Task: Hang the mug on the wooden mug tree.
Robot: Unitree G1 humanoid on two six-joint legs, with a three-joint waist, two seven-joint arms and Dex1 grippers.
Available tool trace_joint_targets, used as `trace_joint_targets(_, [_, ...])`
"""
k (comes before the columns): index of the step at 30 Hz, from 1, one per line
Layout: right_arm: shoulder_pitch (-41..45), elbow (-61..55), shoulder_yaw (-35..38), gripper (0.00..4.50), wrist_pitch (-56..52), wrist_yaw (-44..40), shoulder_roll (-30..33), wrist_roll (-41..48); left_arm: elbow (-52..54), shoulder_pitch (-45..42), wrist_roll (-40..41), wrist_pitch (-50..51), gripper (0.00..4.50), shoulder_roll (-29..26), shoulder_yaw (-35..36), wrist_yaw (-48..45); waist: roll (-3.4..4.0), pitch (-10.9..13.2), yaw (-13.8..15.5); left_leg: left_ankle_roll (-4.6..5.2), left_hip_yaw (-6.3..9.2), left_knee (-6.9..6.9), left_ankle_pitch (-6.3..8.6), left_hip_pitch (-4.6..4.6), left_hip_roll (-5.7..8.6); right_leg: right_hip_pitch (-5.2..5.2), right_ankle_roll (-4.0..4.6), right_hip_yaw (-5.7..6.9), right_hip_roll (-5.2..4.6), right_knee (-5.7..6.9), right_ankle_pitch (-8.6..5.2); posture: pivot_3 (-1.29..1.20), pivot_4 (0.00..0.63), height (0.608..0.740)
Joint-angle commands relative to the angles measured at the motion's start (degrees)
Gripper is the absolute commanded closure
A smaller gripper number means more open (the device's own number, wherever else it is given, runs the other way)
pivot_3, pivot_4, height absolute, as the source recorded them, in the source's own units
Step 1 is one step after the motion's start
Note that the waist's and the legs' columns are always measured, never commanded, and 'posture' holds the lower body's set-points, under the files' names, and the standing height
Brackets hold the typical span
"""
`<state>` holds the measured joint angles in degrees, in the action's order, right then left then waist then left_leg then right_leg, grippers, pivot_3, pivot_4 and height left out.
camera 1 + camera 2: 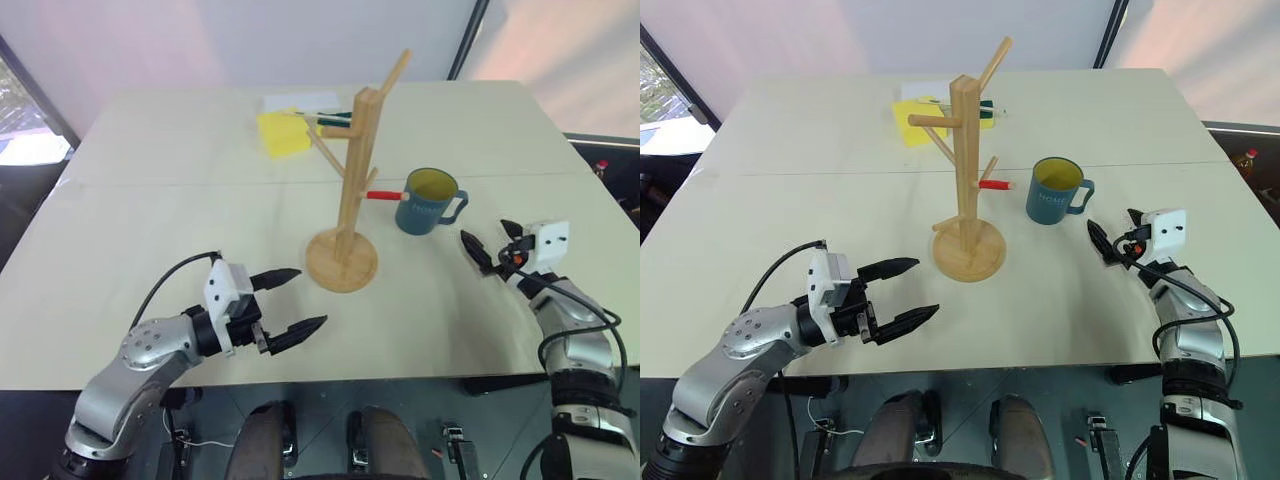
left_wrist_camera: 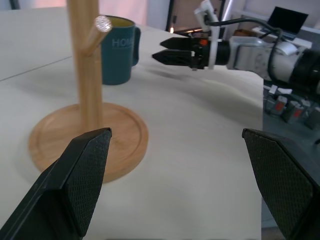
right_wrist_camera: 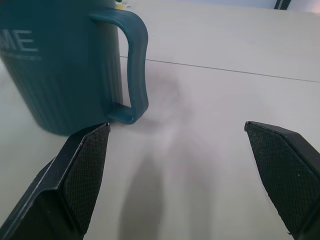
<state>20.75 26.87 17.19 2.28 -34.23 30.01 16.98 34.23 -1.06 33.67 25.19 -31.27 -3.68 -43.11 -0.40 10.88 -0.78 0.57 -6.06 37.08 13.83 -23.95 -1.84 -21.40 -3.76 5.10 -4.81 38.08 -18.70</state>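
Note:
The teal-blue mug (image 1: 427, 203) stands upright on the table, right of the wooden mug tree (image 1: 352, 170), with its handle (image 3: 132, 65) turned to the right. A red-tipped peg (image 1: 383, 195) of the tree points at the mug. My right gripper (image 1: 485, 232) is open and level, just right of the handle and a little nearer than it, not touching it. The left gripper (image 1: 311, 296) is open and empty over the table, in front and left of the tree's round base (image 1: 342, 260), pointing right toward it. In the left wrist view, tree (image 2: 85, 75), mug (image 2: 117, 55) and right gripper (image 2: 160, 50) line up.
A yellow pad (image 1: 282, 132), white paper (image 1: 300, 102) and pens (image 1: 335, 120) lie behind the tree at the far side of the pale table (image 1: 150, 230). The table's front edge runs just below the left gripper.

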Motion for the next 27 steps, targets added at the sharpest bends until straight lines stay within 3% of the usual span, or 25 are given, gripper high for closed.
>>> trace_joint_targets(1, [2.6, 1.5, -0.3, 0.04, 2.4, 0.7, -0.5, -0.8, 1.3, -0.5, -0.4, -0.6, 0.00, 0.3, -0.5, 0.4, 0.00, 0.0, 0.0, 0.00, 0.01, 0.00, 0.00, 0.00, -0.01, 0.00, 0.00, 0.00, 0.02, 0.00, 0.00, 0.00, 0.150, 0.730])
trace_joint_targets(20, [15.0, 19.5, -2.5, 0.04, 9.1, 1.6, -2.2, -4.2, 1.2, 0.2, -2.4, -2.3, 0.00, 1.2, -0.1, 0.5, 0.00, 0.0, -0.1, -0.27, 0.01, 0.04, -0.18, 0.02, -0.02, 0.02, 0.00, 0.00, 0.07, 0.04, 0.00, 0.00, 0.150, 0.730])
trace_joint_targets(23, [16.2, 21.2, -2.5, 1.37, 9.8, 0.8, -2.6, -4.0, 1.1, 0.2, -2.7, -2.5, 0.00, 1.1, 0.0, 0.4, 0.00, 0.0, -0.1, -0.27, 0.01, 0.04, -0.18, 0.02, -0.02, 0.02, 0.00, 0.00, 0.07, 0.04, 0.00, 0.00, 0.150, 0.730])
trace_joint_targets(27, [16.7, 21.7, -2.3, 3.52, 10.1, -1.0, -3.1, -3.3, 1.0, 0.5, -2.9, -2.7, 0.00, 1.2, 0.2, 0.4, 0.00, 0.0, 0.0, -0.27, 0.01, 0.04, -0.18, 0.02, -0.02, 0.02, 0.00, 0.00, 0.07, 0.04, 0.00, 0.00, 0.150, 0.730])
